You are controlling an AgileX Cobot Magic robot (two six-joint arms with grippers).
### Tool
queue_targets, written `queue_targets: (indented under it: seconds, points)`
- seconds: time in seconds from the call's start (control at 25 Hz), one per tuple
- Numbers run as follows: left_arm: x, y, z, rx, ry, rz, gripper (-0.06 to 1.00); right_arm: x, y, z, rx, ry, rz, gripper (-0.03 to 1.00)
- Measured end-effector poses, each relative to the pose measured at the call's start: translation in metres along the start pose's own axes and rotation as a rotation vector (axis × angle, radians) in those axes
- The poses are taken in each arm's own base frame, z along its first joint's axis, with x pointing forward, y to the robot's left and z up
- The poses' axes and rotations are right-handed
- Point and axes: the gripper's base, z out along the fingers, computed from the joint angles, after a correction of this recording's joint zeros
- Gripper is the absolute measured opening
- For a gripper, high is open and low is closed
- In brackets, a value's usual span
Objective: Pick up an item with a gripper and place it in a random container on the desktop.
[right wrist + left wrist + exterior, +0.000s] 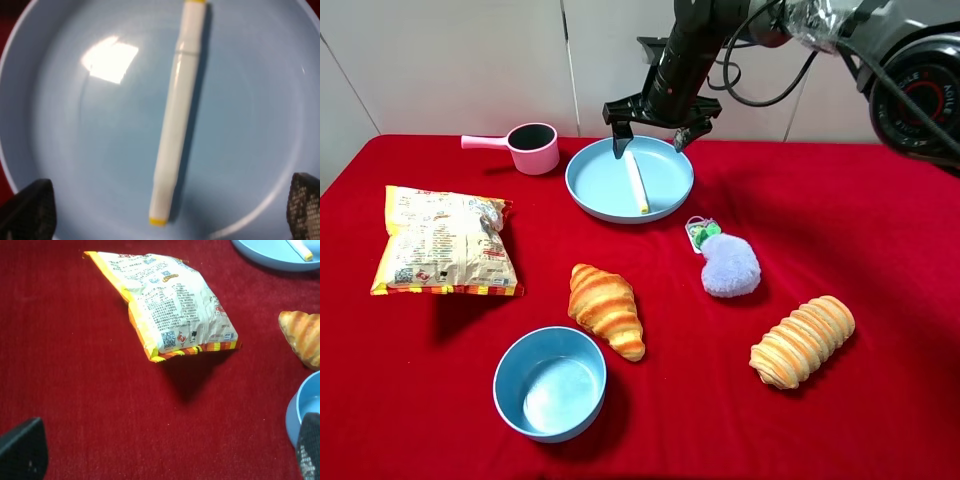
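The cream-white pen (637,181) with a yellow tip lies flat inside the light-blue plate (600,186) at the back of the red desktop. The right wrist view shows the pen (177,115) lying free on the plate (75,150). My right gripper (651,137) hangs open just above the plate's far side, its fingers spread either side of the pen's far end, holding nothing. My left gripper (165,460) is open and empty above the red cloth; it is out of the exterior view. The pen's tip (302,252) and plate edge (265,257) show in the left wrist view.
A pink handled cup (525,147) stands left of the plate. A snack bag (442,241) lies at the left. A croissant (607,307), a blue bowl (550,382), a lilac plush keychain (725,260) and a ridged bread roll (802,340) sit nearer the front.
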Motion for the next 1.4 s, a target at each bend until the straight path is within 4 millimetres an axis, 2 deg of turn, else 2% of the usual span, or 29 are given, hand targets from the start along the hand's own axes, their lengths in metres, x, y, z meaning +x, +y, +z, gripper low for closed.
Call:
queue_targets:
  seconds: [0.4,0.56,0.88,1.16,1.4]
  points:
    - [0.000,0.000,0.000,0.000,0.000,0.000,1.00,0.009,0.003,-0.035,0.015,0.119,-0.050,0.69]
    - [0.000,0.000,0.000,0.000,0.000,0.000,1.00,0.007,0.004,-0.049,0.016,0.100,-0.062,0.69]
    - [0.000,0.000,0.000,0.000,0.000,0.000,1.00,0.005,0.010,-0.097,0.010,0.018,-0.071,0.69]
    - [0.000,0.000,0.000,0.000,0.000,0.000,1.00,0.026,0.011,-0.127,0.011,0.028,-0.070,0.69]
    - [0.000,0.000,0.000,0.000,0.000,0.000,1.00,0.055,0.011,-0.152,0.005,0.058,-0.063,0.69]
